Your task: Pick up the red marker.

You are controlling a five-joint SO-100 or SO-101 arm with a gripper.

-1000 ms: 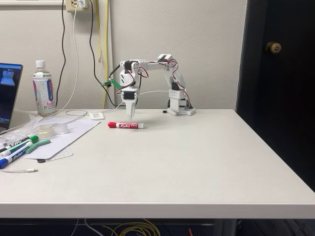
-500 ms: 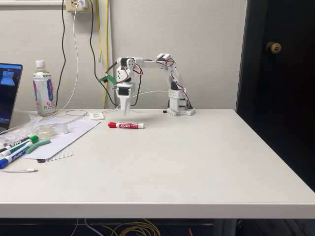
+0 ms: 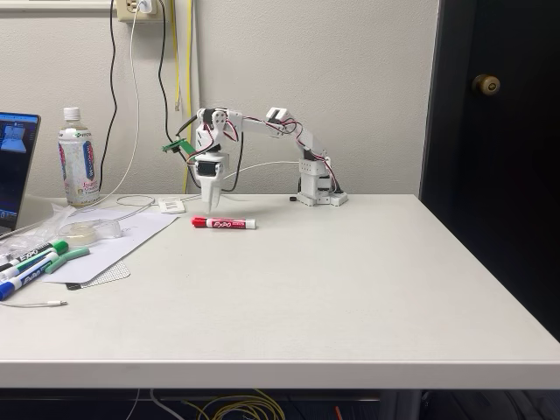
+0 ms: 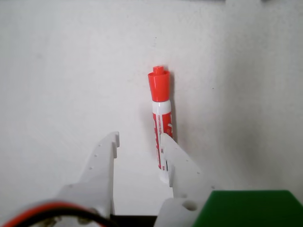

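The red marker [image 3: 224, 223] lies flat on the white table [image 3: 332, 289] in the fixed view, red cap pointing left. My gripper [image 3: 208, 204] hangs point-down just above and behind the marker's cap end, clear of the table. In the wrist view the red marker [image 4: 160, 124] runs lengthwise with its cap at the top. My gripper [image 4: 139, 140] is open with mostly bare table between its fingers. The marker's lower end shows in the gap along the right finger [image 4: 176, 161], partly covered by it.
At the table's left edge lie green- and blue-capped markers [image 3: 33, 262] on a sheet of paper [image 3: 114, 241]. A bottle [image 3: 77, 162] and a laptop [image 3: 16, 166] stand behind them. The arm's base [image 3: 320, 194] sits at the back. Cables hang on the wall.
The arm has stretched out, carrying the gripper to the left, from above the marker's middle to near its cap end. The marker has not moved.
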